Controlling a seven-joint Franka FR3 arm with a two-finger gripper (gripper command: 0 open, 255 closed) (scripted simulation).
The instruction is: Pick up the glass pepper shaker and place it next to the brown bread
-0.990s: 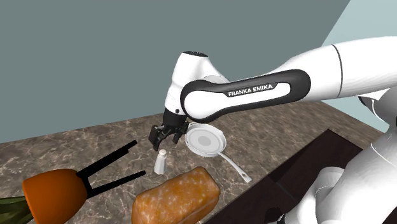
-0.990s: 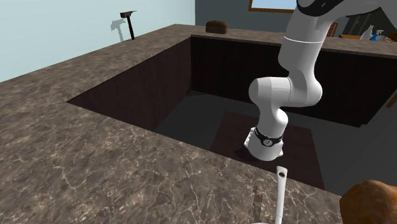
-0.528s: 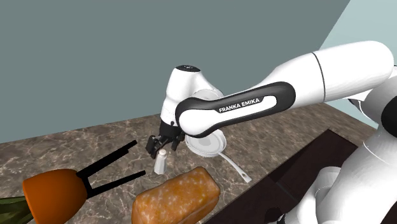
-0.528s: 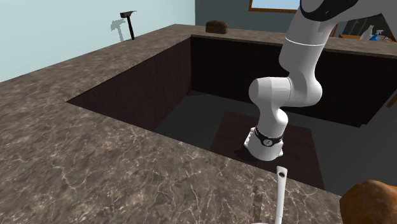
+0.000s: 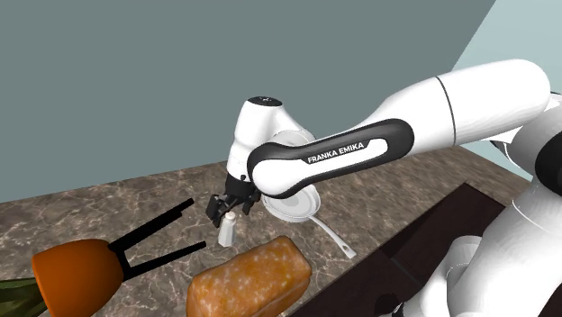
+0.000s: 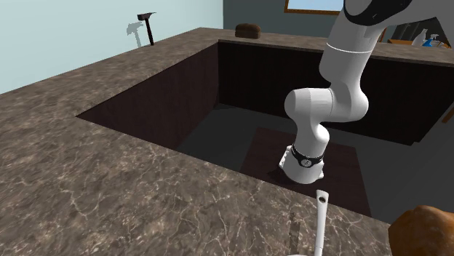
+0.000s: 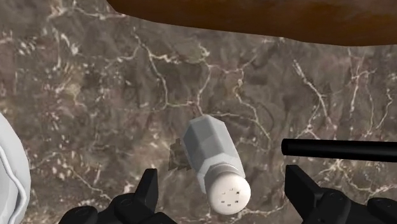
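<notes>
Shaker stands upright on the table near the bread, untouched; the pincer hangs open above it, fingers apart on either side, placed to close round its body.

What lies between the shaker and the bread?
A bare stretch of counter separates the shaker from the bread, seen in the wrist view.

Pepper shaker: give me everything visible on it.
The pepper shaker has a faceted pale grey body and a round white cap pierced with holes. It stands upright on the marbled countertop, close to the brown loaf but apart from it. The open jaws flank its cap; neither touches it.
</notes>
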